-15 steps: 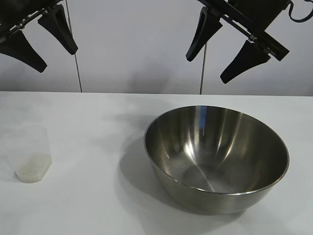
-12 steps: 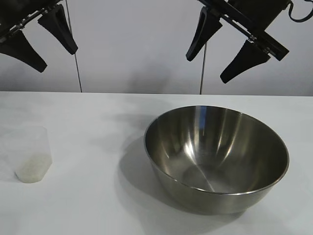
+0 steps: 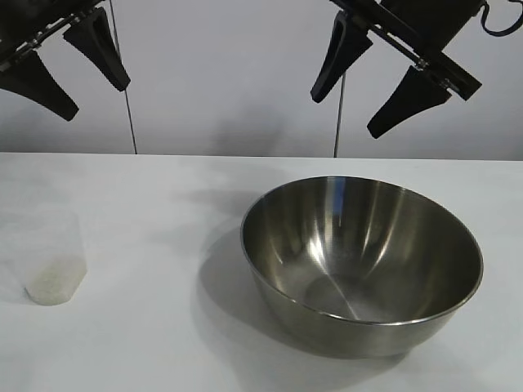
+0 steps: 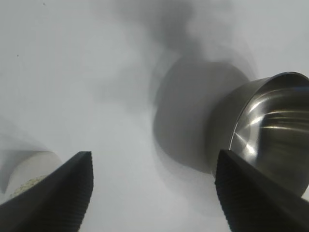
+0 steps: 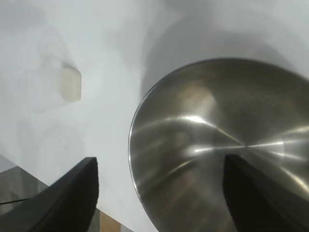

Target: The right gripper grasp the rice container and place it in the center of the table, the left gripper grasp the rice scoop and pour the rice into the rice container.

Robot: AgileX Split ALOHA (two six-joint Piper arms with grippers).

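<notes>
The rice container (image 3: 359,245), a big shiny steel bowl, stands on the white table (image 3: 147,188) right of centre; it also shows in the wrist views (image 4: 270,125) (image 5: 222,135). The rice scoop (image 3: 53,257), a cloudy plastic cup, stands upright at the far left with a little rice (image 3: 55,279) in its bottom. It appears again as the scoop (image 4: 24,169) (image 5: 70,84) in both wrist views. My left gripper (image 3: 96,100) (image 4: 152,154) hangs open high above the left side. High over the bowl's far side, my right gripper (image 3: 344,116) (image 5: 159,158) is open and empty.
A plain grey wall with two thin vertical lines (image 3: 129,114) closes the back. The table's edge (image 5: 108,215) shows in the right wrist view, with floor beyond. Bare tabletop lies between the scoop and the bowl.
</notes>
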